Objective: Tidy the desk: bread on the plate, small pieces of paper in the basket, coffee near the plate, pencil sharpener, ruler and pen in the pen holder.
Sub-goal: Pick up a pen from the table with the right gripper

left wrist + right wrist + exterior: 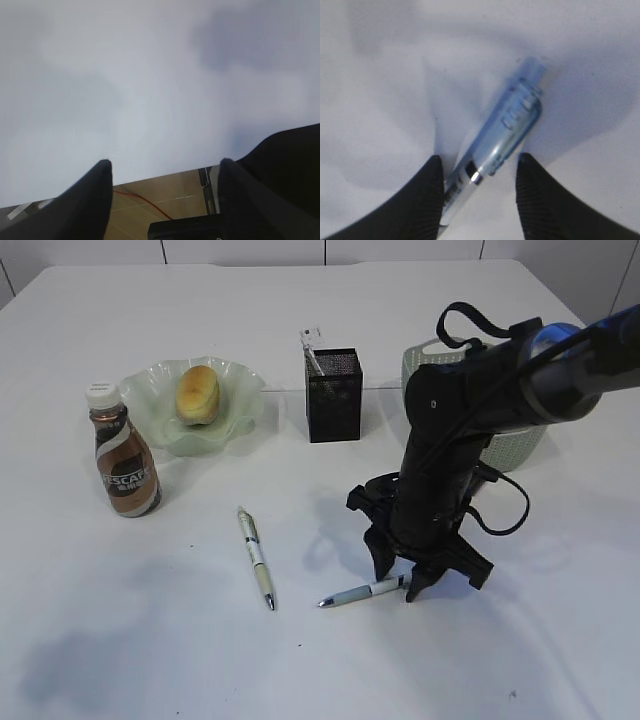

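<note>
Right tool over the near pen, not gripped yet.

We see the right tool down at the desk, jaws straddling the blue-white plastic pen w/ gaps either side; that's front-right of the black mesh pen holder. Left tool is open, holds nothing. Pen looks light, stiff, slick & round, so we'd pinch mid-barrel, square across. Count: 2 pens, the cream one front-left of the holder; 1 brown coffee bottle; 1 golden roll on 1 ruffled green plate; 1 green basket right of the holder.
</note>
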You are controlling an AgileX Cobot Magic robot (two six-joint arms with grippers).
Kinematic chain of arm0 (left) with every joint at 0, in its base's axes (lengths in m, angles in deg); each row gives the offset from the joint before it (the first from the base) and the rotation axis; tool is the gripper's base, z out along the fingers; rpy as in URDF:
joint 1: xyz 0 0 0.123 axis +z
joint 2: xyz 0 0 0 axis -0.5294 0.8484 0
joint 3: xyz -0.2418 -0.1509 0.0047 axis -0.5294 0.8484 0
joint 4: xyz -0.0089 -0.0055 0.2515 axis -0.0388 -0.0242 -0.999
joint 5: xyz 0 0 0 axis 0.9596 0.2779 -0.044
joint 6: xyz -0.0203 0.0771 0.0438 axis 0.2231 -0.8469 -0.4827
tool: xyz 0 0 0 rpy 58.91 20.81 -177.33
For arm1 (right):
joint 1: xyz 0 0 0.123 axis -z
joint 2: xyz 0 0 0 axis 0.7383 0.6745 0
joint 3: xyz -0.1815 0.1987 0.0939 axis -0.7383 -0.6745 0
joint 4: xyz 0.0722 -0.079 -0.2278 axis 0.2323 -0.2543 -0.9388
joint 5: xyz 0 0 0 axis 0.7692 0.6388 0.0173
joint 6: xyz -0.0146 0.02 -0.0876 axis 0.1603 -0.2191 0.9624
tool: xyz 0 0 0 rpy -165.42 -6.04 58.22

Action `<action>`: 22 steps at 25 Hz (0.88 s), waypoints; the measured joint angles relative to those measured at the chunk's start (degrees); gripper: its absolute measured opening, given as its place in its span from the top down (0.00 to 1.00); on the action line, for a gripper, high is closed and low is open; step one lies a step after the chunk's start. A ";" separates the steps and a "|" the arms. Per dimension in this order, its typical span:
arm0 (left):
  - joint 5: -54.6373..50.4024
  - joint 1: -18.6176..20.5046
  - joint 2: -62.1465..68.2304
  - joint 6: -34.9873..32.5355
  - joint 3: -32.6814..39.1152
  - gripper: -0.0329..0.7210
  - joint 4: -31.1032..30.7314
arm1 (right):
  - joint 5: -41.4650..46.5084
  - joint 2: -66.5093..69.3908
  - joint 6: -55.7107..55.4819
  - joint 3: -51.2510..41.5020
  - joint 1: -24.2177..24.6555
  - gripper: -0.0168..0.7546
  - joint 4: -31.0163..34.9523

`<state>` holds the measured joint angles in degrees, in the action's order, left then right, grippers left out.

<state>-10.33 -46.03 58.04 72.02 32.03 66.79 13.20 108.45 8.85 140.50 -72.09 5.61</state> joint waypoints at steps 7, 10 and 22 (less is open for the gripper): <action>0.00 0.00 0.00 0.00 0.00 0.34 0.00 | -0.32 0.14 -0.33 0.00 0.00 0.83 0.00; 0.00 0.00 0.00 0.00 0.00 0.34 0.00 | -0.32 0.14 1.19 0.00 0.00 0.86 0.00; 0.00 0.00 0.00 0.00 0.00 0.34 0.00 | 4.36 0.14 13.90 0.12 0.00 0.86 0.10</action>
<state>-10.33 -46.03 58.04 72.02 32.03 66.79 17.56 108.59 22.76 140.62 -72.09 5.71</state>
